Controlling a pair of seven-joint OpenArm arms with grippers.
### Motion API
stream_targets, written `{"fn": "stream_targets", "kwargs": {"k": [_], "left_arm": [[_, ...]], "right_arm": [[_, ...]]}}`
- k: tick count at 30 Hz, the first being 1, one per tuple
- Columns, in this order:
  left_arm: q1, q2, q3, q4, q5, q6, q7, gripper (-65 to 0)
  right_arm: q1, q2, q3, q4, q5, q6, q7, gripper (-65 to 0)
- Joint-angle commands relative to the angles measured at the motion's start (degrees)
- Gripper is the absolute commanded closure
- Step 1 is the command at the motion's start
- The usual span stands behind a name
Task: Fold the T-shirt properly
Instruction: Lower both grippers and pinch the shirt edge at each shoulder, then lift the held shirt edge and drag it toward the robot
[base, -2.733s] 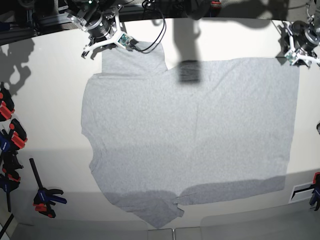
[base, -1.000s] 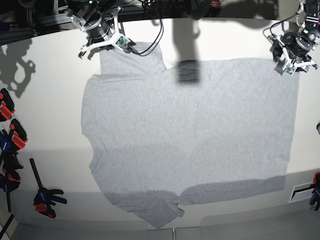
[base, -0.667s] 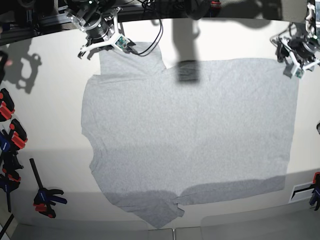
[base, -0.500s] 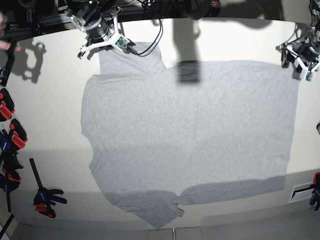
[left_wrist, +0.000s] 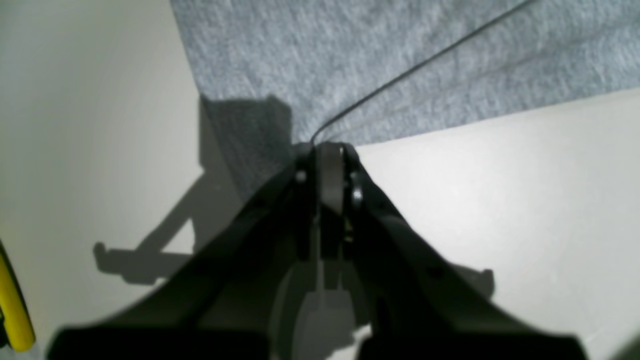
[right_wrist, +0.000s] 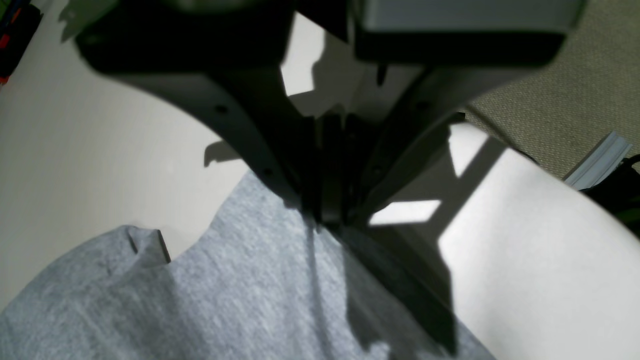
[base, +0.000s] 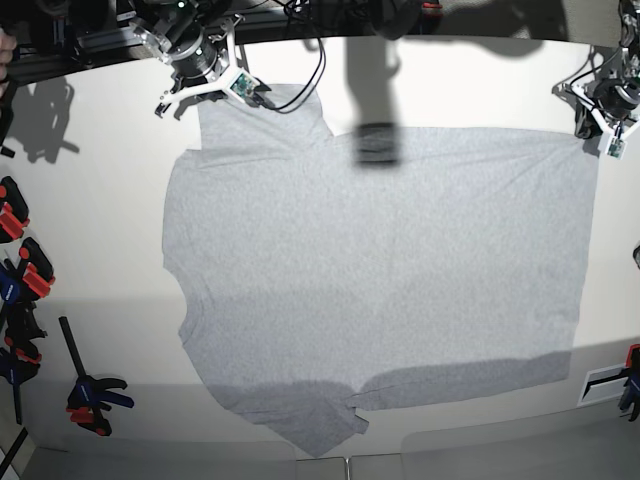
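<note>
Left wrist view: left end effector (left_wrist: 327, 150) closed, tips pinched together on the corner of the T-shirt (left_wrist: 400, 65). Fine crease running from the pinch point up and right across the grey fabric. Pale tabletop (left_wrist: 500, 200) bare on both sides, crossed by the end effector's shadow. Yellow object (left_wrist: 12, 305) at the lower left edge, too cropped to identify.

Right wrist view: right end effector (right_wrist: 330, 215) closed, tips clamped on the edge of the T-shirt (right_wrist: 240, 300). Small folded flap (right_wrist: 145, 245) in the fabric edge left of the grip. Tabletop (right_wrist: 525, 260) to the right, part lit, part in shadow. Beyond the tabletop edge, beige woven floor (right_wrist: 565, 100) and a pale strip (right_wrist: 597, 160).

Base view: T-shirt (base: 380, 280) spread flat, plain side up, across the middle of the tabletop (base: 100, 200). Right end effector (base: 205, 85) at the sleeve near the upper left, black cables (base: 315, 60) trailing across the fabric beside it. Left end effector (base: 600, 115) at the upper right corner of the garment. Dark rectangular shadow on the upper edge of the fabric. Red, blue and black clamps (base: 25, 280) lined along the left margin, well apart from the garment. One more clamp (base: 630, 385) at the right edge, lower down.
</note>
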Motion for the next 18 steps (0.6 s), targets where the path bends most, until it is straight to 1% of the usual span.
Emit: {"fn": "stream_targets", "kwargs": {"k": [1, 4, 6, 9, 12, 13, 15, 18], "left_arm": [[0.48, -1.16, -0.22, 0.72, 1.95, 0.98, 3.19, 0.0], [0.83, -1.16, -0.22, 4.37, 1.95, 1.01, 5.29, 0.0], [2.12, -1.16, -0.24, 8.22, 1.95, 1.22, 6.14, 0.0], [5.18, -1.16, -0.28, 14.23, 2.01, 1.40, 6.56, 0.0], [8.07, -1.14, -0.28, 18.14, 2.25, 1.70, 6.54, 0.0], [8.79, -1.11, -0.28, 18.99, 3.15, 2.89, 6.54, 0.0], [10.38, -1.14, -0.28, 20.31, 5.97, 6.43, 6.56, 0.0], [12.83, -1.14, -0.33, 21.57, 10.25, 10.64, 6.56, 0.0]], "right_arm": [[-0.24, 0.46, 0.20, 0.37, -0.52, -0.26, -1.31, 0.0], [-0.39, 0.48, 0.20, 0.98, -1.62, -0.35, -1.62, 0.0], [-0.57, 0.48, 0.20, 2.12, -1.81, -1.62, -2.99, 0.0], [-0.72, 0.48, 0.22, 3.63, -4.35, -3.34, -5.53, 0.0], [-1.88, 0.48, 0.26, 5.09, -6.19, -4.15, -5.99, 0.0], [-2.54, 0.50, 0.26, 5.68, -6.45, -4.24, -6.03, 0.0], [-4.33, 0.48, 0.26, 6.88, -7.85, -4.87, -6.08, 0.0], [-7.56, 1.16, 0.26, 8.81, -10.71, -7.63, -6.71, 0.0]]}}
